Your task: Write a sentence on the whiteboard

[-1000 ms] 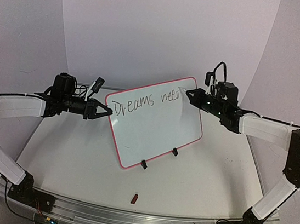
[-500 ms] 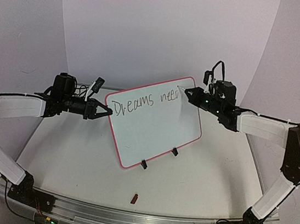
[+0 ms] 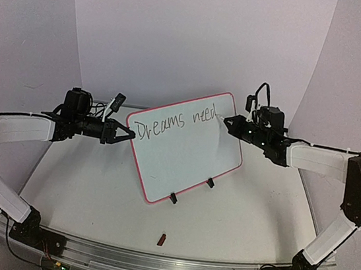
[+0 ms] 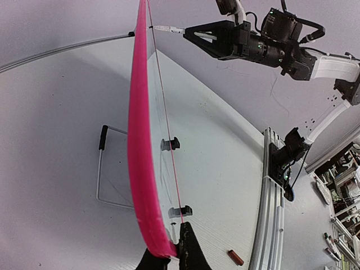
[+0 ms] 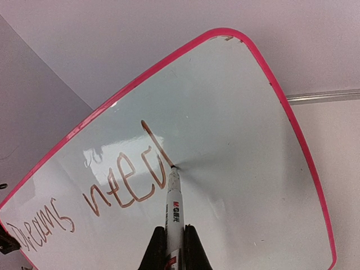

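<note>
The whiteboard [image 3: 188,153], glossy white with a pink-red frame, stands tilted on two black clip feet [image 3: 173,198]. It reads "Dreams need" in brown-red ink [image 5: 126,188]. My left gripper [image 3: 127,135] is shut on the board's left edge; in the left wrist view [image 4: 171,253] the pink frame [image 4: 140,146] sits between its jaws. My right gripper [image 3: 230,121] is shut on a white marker [image 5: 173,216]. The marker's tip [image 5: 171,169] touches the board at the foot of the "d" stroke. The board also fills the right wrist view [image 5: 236,140].
A small red marker cap [image 3: 161,239] lies on the table near the front rail; it also shows in the left wrist view [image 4: 235,257]. A wire stand [image 4: 104,169] sits behind the board. The aluminium rail [image 3: 163,266] runs along the near edge.
My right gripper has drawn the marker down and to the right, finishing the long stroke of the "d" in "need". The left gripper and the board have not moved.
</note>
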`<state>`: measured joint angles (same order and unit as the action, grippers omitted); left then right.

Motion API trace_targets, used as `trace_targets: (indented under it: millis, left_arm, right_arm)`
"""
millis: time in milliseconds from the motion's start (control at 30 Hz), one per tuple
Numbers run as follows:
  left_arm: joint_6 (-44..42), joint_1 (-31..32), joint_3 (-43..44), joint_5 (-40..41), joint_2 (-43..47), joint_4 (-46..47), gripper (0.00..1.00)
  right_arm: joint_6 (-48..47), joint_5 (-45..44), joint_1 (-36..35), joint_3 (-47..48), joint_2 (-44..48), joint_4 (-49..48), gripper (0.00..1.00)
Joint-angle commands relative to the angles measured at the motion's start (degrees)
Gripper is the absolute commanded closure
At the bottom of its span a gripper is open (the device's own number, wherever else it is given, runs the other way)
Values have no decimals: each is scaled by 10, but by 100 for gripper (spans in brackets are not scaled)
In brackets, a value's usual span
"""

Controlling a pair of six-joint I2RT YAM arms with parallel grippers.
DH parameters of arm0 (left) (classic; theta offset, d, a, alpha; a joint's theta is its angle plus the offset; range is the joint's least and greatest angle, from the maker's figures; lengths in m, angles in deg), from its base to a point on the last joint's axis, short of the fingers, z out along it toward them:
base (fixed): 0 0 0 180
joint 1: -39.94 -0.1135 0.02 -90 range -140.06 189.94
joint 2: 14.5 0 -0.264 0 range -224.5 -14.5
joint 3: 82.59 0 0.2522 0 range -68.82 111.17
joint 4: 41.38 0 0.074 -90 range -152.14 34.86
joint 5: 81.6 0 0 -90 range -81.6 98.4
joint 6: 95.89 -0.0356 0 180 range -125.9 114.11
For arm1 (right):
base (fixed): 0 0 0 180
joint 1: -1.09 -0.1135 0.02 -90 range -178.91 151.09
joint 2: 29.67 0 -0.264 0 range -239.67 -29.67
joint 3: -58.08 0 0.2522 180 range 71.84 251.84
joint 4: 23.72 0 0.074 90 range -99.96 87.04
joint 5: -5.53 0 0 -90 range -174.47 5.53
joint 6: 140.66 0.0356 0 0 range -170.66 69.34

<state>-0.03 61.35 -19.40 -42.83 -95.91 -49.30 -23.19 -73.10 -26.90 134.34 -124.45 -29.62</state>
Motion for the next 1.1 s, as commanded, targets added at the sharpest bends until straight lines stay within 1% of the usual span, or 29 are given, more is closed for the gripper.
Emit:
trace_targets:
  millis: [0,200,400,600,900,1067]
  left_arm:
    - [-74,12,2,19,-1,-27,100]
    - [-73,12,1,19,-2,-27,100]
    - [-72,12,1,21,-1,-26,100]
    - [-70,12,0,24,1,-26,100]
    - [-66,14,2,28,0,-25,100]
    - [-64,16,2,34,1,-24,100]
  right_arm:
    - [0,-17,2,-14,21,3,100]
    - [-6,-39,2,-7,28,12,100]
    - [-15,-62,5,24,38,37,100]
    - [-25,-90,9,27,95,50,100]
    - [-38,-18,8,4,182,69,100]
    - [-26,12,8,-11,221,90,100]
